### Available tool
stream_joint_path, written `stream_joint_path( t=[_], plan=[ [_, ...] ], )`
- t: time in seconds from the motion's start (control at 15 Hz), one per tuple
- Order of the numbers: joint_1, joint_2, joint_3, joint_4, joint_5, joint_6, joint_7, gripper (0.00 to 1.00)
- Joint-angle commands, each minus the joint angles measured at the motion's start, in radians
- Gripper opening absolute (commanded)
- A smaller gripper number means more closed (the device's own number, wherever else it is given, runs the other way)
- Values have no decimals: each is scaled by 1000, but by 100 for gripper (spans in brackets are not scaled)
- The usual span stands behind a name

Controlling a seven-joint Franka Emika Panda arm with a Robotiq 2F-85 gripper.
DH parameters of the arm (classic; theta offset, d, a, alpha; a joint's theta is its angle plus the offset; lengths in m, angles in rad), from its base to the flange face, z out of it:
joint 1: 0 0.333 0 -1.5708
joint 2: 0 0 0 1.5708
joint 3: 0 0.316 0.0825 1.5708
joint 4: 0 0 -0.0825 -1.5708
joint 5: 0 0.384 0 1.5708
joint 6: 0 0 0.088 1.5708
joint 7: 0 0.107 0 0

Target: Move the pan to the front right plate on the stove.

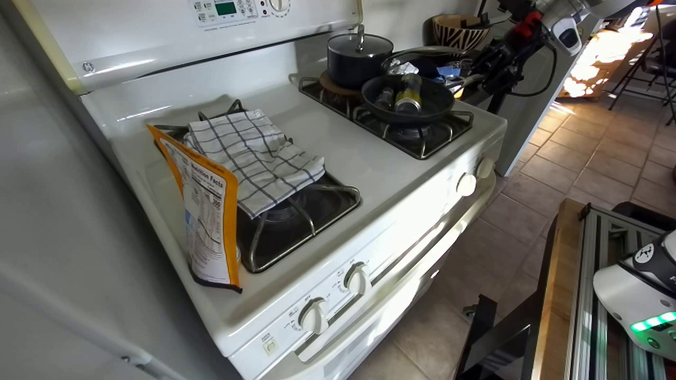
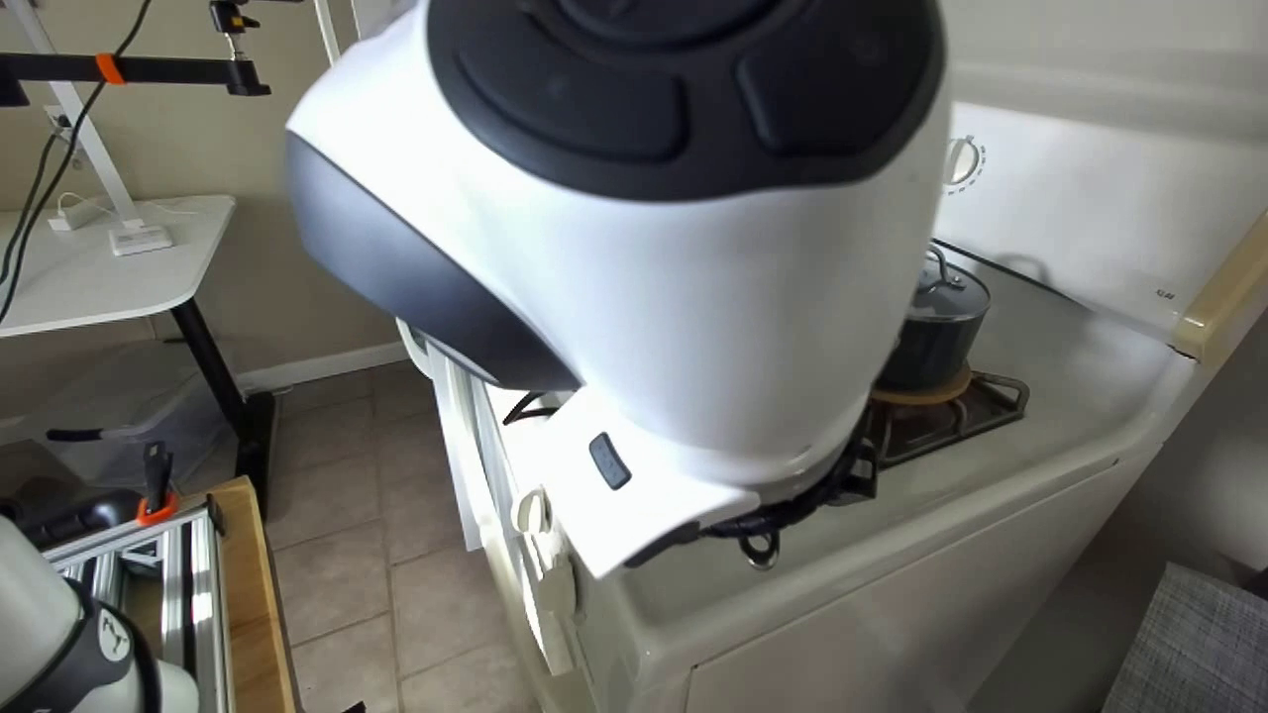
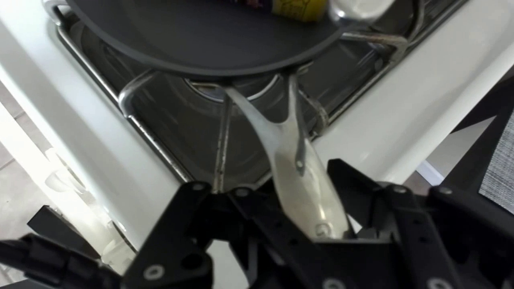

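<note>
My gripper (image 3: 303, 176) is at the handle (image 3: 297, 192) of the pan (image 3: 213, 40): my fingers (image 3: 351, 188) stand apart, one on each side, and I can't make out whether they squeeze it. In my wrist view the pan's body lies at eleven o'clock from them, over the front right grate (image 3: 223, 148) of the white stove (image 1: 364, 158). Inside are a yellow-labelled container (image 1: 409, 96) on its side and a smaller dark one (image 1: 385, 98). In an exterior view, reckoned from the pan, a lidded pot (image 1: 351, 66) on a round brown trivet (image 1: 336, 87) stands at ten o'clock, a zebra-striped bowl (image 1: 454, 36) at one, a checked cloth (image 1: 253, 158) and an upright orange-edged pouch (image 1: 208, 232) at eight, tiled floor (image 1: 486, 253) at five. In an exterior view a white desk (image 2: 149, 277) is at nine o'clock.
</note>
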Motion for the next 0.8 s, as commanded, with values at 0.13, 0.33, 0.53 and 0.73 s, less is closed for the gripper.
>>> stream_joint_path(
  t=[0.13,0.33,0.53,0.73],
  plan=[
    [11,24,6,40,3,58,41,72],
    [14,29,7,51,-2,74,47,97],
    [12,26,6,60,-29,44,68,100],
    [6,12,6,64,-92,-9,98,100]
  ],
)
